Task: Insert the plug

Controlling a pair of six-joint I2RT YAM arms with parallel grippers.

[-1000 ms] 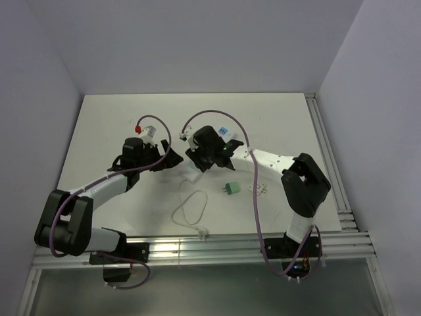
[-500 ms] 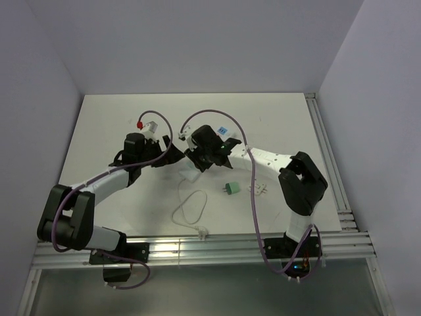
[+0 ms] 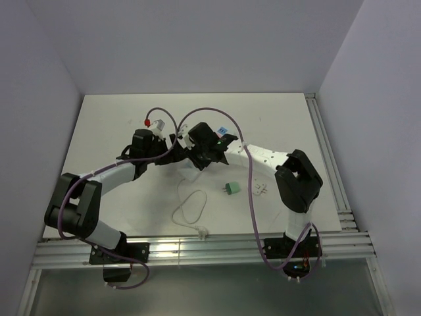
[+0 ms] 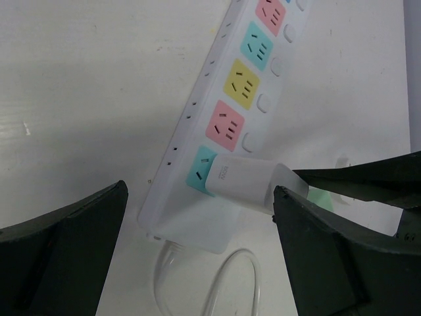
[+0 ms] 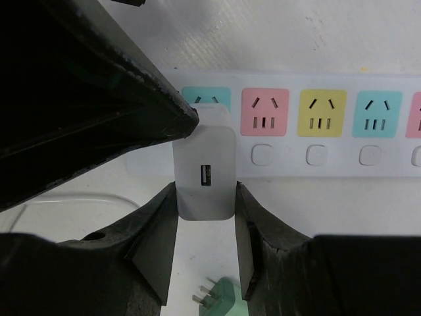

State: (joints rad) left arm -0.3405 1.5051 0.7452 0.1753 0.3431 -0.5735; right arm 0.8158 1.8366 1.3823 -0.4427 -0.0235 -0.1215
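While right pincer (image 5: 205, 201) grips it, the plug (image 5: 204, 155) points lengthwise into teal socket (image 5: 207, 95).

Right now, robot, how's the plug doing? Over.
Left gripper open, hovering over the power strip. Right gripper shut on white charger, at the teal end socket; fully seated, cannot tell. Green plug lies aside, not blocking.

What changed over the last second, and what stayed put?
The left gripper moved right toward the right gripper and now stands open astride the end of the power strip. The right gripper stayed about where it was, keeping its grip on the white charger at the end socket. The green plug stayed put.
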